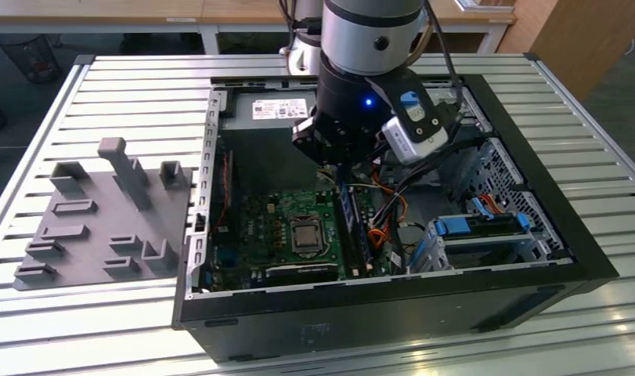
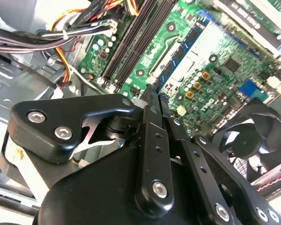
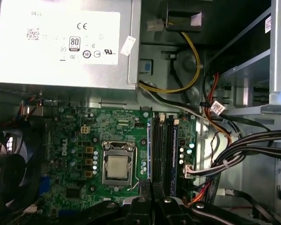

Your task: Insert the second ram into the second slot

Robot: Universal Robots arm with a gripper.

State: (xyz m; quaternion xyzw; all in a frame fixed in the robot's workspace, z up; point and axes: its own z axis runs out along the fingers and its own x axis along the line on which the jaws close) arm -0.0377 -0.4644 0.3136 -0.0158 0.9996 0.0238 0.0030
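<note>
In the exterior view the arm reaches down into an open black computer case (image 1: 401, 313) lying on a slatted metal table (image 1: 139, 86). The black gripper (image 1: 333, 162) hangs above the black memory slots (image 1: 356, 235), beside the green motherboard (image 1: 265, 227). A grey plastic fixture plate with upright pegs (image 1: 98, 227) sits on the table towards the exterior view's left, apart from the case.

In the second wrist view the gripper (image 2: 151, 91) has its jaws drawn together with barely a gap. They are pinched on the second ram (image 2: 185, 47), a thin blue-green circuit-board stick that runs away from the fingertips. The stick is above the board, alongside the memory slots (image 2: 131, 44), and a round black fan (image 2: 246, 140) is near.

In the first wrist view the second ram (image 3: 152, 150) runs edge-on from the gripper (image 3: 153, 194), between the silver processor socket (image 3: 117, 166) and the slots (image 3: 164, 150). The grey power supply box with a white label (image 3: 61, 42) lies beyond.
</note>
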